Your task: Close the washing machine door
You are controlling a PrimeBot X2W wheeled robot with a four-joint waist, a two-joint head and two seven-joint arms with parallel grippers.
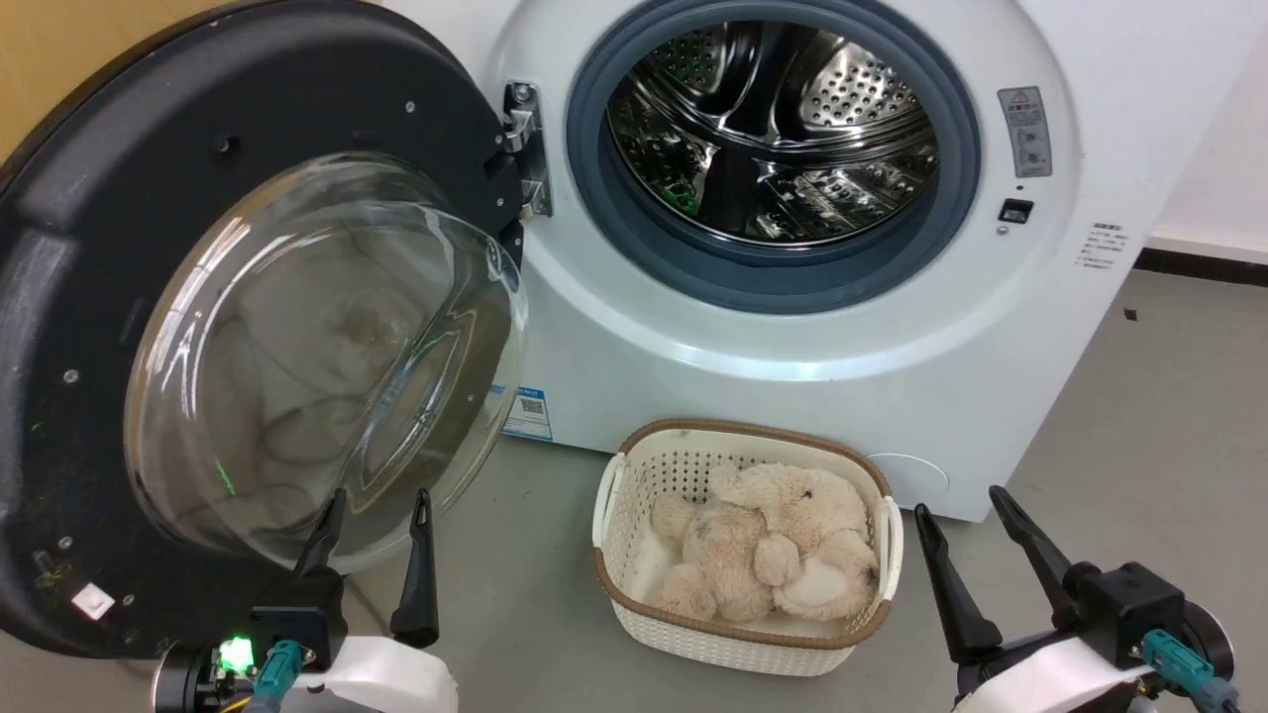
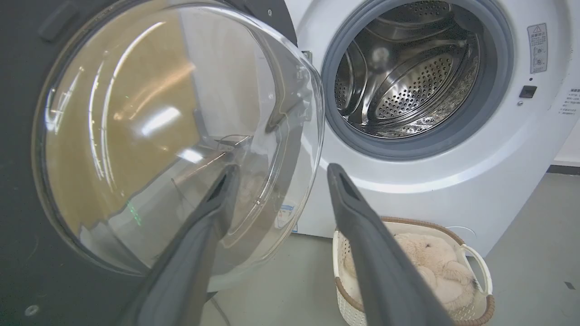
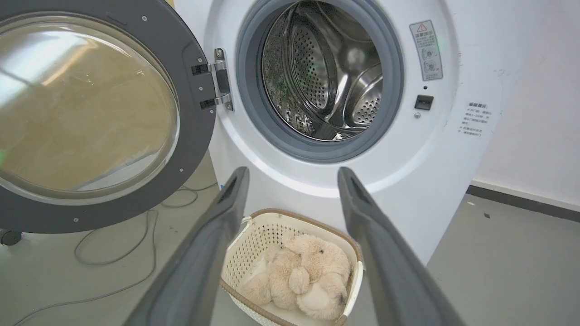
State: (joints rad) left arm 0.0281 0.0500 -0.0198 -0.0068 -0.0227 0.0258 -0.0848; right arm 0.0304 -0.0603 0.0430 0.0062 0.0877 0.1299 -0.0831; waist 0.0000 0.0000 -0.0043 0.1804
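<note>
The washing machine door (image 1: 248, 327) stands swung wide open on its hinge at the left, black frame around a bulging clear glass bowl (image 2: 172, 136). The white washing machine (image 1: 792, 366) shows its grey gasket and bare steel drum (image 1: 773, 129). My left gripper (image 1: 376, 505) is open, its fingertips just in front of the lower rim of the glass bowl; in the left wrist view the left finger (image 2: 213, 203) overlaps the glass. My right gripper (image 1: 961, 505) is open at the lower right, holding nothing, beside the basket. The door (image 3: 90, 117) also appears in the right wrist view.
A cream basket (image 1: 634, 465) holding a beige plush toy (image 1: 773, 545) sits on the grey floor in front of the machine, between my grippers. Cables (image 3: 113, 253) lie on the floor under the open door. A white wall with dark skirting (image 3: 521, 199) runs at the right.
</note>
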